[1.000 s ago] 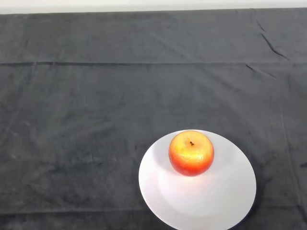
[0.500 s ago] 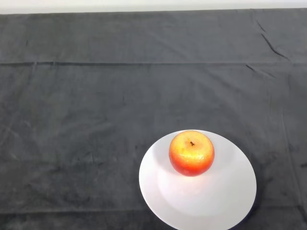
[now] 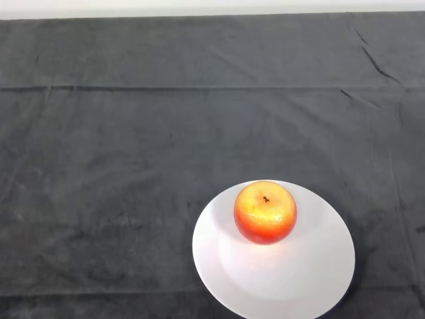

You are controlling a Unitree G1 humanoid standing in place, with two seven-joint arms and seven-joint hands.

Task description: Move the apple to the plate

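Note:
A red and yellow apple (image 3: 265,212) stands upright, stem up, on a white round plate (image 3: 292,279). It rests on the far part of the plate. The plate lies on the dark cloth near the front edge of the table, right of the middle.
The dark cloth (image 3: 133,146) covers the whole table and has creases across it. The table's far edge (image 3: 212,14) runs along the top of the view.

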